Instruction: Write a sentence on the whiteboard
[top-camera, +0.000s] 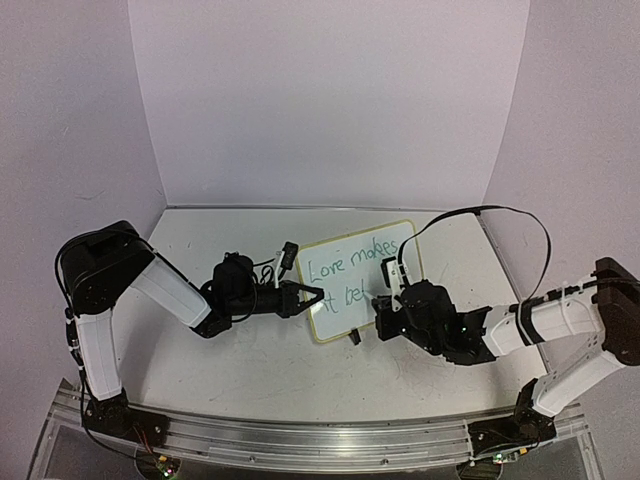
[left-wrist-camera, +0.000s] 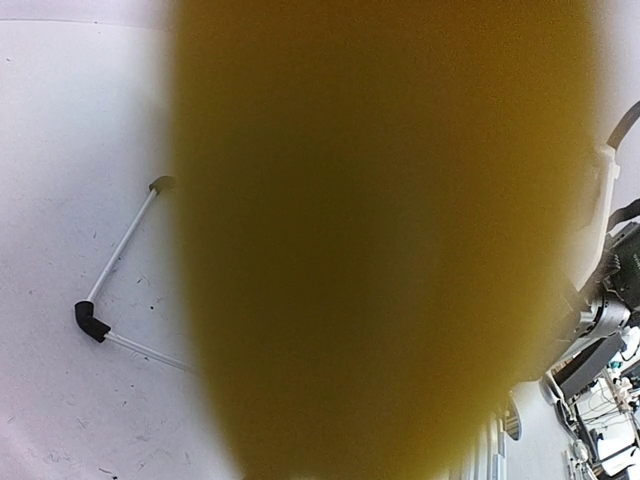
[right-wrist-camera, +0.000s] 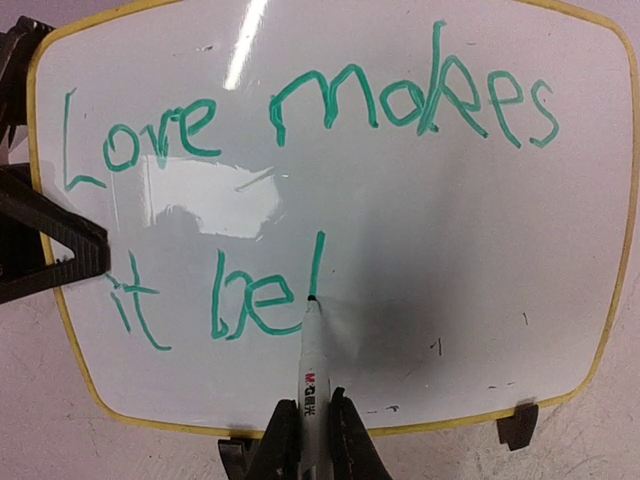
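1. A metal rail (top-camera: 300, 440) runs along the near edge of the white table (top-camera: 250, 370), with both arm bases bolted to it.
2. The right gripper (right-wrist-camera: 313, 408) is clamped on a white marker (right-wrist-camera: 311, 350). The marker stands over the near long edge of the whiteboard (right-wrist-camera: 420, 220), with its tip on the surface just right of the green "be".
3. The left gripper (top-camera: 318, 297) reaches in from the left, its black jaws pinched on the board's left edge, beside the word "it".
4. The whiteboard lies face up at mid-table between the two grippers. Its long axis runs left to right, and its right end is turned slightly away from the bases. The green writing (right-wrist-camera: 300, 110) reads upright from the arms' side: "Love makes" above "it be" and one more stroke.
5. One black clip foot (right-wrist-camera: 518, 425) sits on the near edge at the right. A second, by the marker, sits just left of the right gripper.
6. A black cable (top-camera: 500, 212) arcs over the right arm, and plain pale walls (top-camera: 330, 100) close the back.
7. In the left wrist view, a blurred yellow-brown mass (left-wrist-camera: 380, 250) fills most of the frame; I cannot tell what it is. Left of it, two thin white bars meet at a black elbow (left-wrist-camera: 90, 322), which I cannot identify either.
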